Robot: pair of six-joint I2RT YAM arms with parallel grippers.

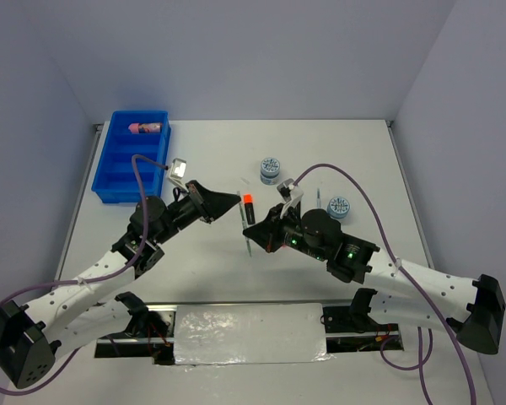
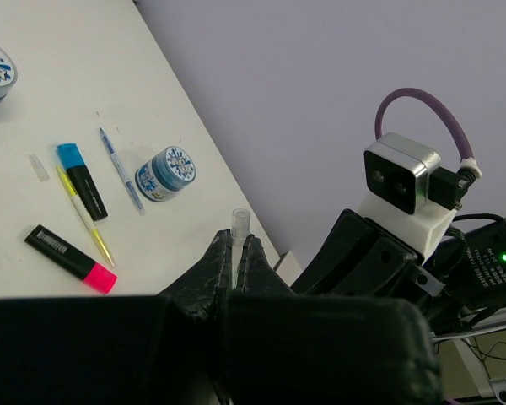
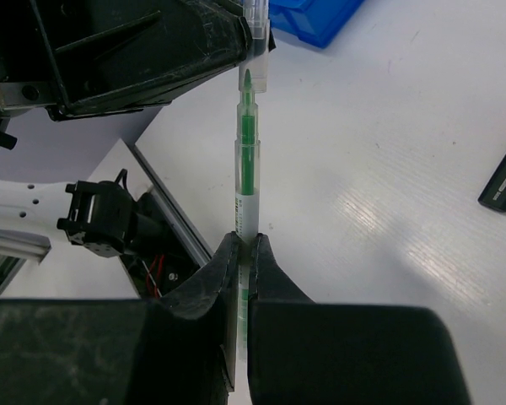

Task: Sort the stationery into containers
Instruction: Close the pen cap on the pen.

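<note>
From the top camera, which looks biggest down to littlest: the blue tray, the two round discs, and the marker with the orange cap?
1. The blue tray, biggest by far.
2. The two round discs. They look the same size, so it's a tie.
3. The orange-capped marker, about as long as a disc but much thinner.

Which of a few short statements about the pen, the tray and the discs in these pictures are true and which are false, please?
1. The left hand and the right hand are both shut on one green pen. True.
2. The tray is empty. False: the blue tray holds a pink cylinder in its far compartment.
3. Both discs sit in the tray. False: the round discs stand on the table.
4. A pink-capped marker lies on the table. True.
</note>
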